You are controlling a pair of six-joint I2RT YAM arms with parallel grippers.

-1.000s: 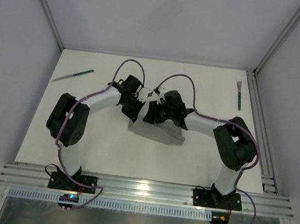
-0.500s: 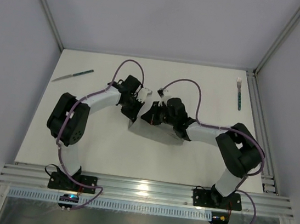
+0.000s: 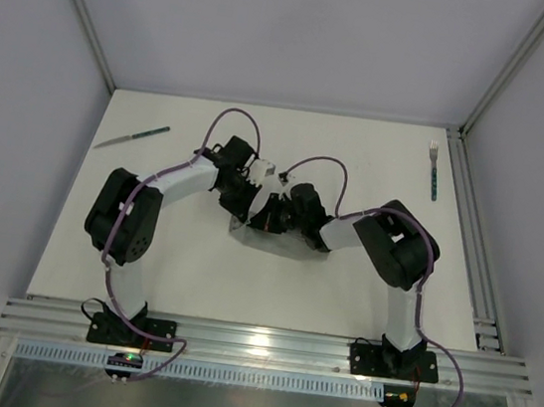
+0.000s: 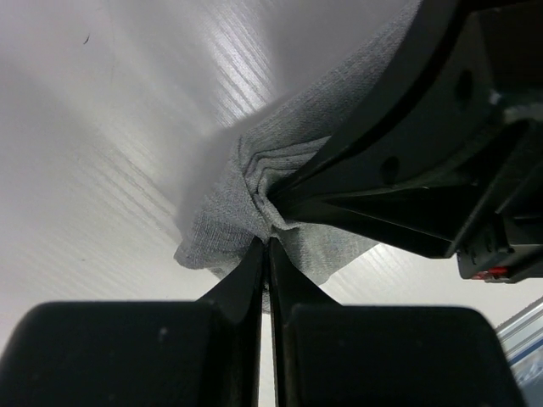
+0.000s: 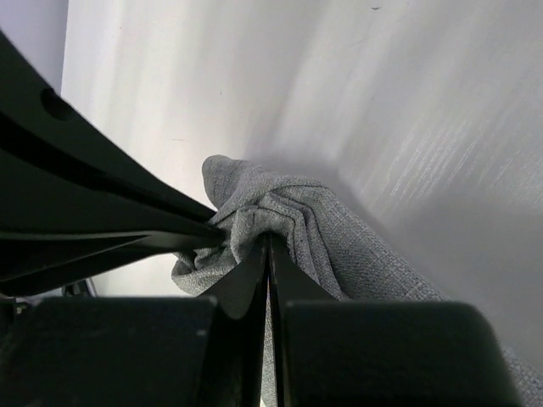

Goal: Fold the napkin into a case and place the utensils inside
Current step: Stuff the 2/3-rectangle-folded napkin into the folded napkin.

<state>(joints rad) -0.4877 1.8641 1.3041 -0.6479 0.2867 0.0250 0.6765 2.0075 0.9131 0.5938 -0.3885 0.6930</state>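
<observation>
The knife lies far out to the left of the left claw, on the white tabletop. Its long axis slants, with the blade to the lower left and the teal handle to the upper right. The left claw is pressed narrow, its tips pinching a bunched fold of the grey napkin. From overhead the napkin shows only as a crumpled strip running roughly left to right beneath both wrists, largely covered by the arms. The wrist views show what the overhead view hides: stacked pleats of cloth gathered at the tips, and the two claws meeting nose to nose on the same bunch. The right claw is likewise narrow, gripping the folds just beside the left one, whose black body fills the left of its view. The fork lies well to the right of the right claw, at the tabletop's edge, its tines pointing to the far side.
</observation>
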